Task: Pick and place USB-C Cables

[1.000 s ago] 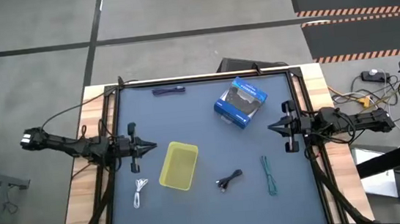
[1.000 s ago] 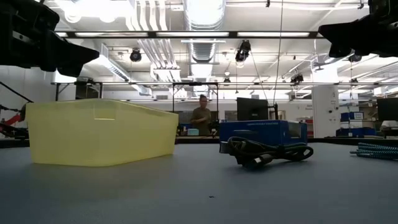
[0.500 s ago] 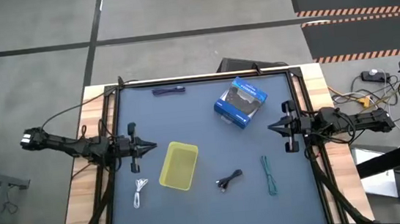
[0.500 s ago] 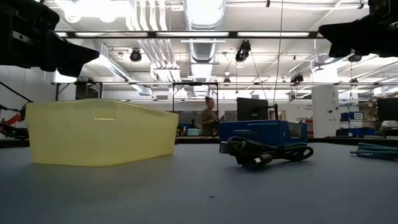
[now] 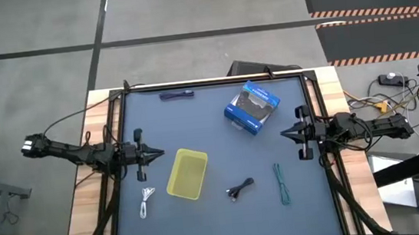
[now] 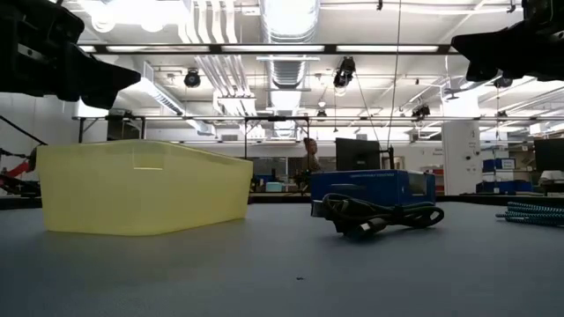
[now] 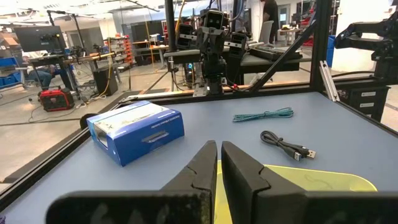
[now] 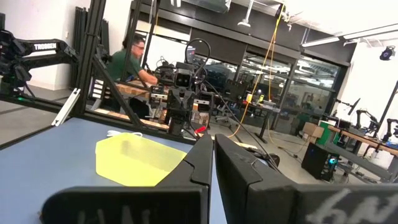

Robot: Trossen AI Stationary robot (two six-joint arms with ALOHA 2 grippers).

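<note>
Nothing is placed yet, judging by how things lie: the yellow tray on the counter looks empty, and all four cables lie loose around it. Nearest the front edge are the white cable just left of the tray, the black cable to its right and the teal cable farther right; the purple cable lies well beyond the tray at the far edge, left of the blue box. The left tool hangs just left of the tray and the right tool well to its right, both clenched and holding nothing, so every pick is still to do.
</note>
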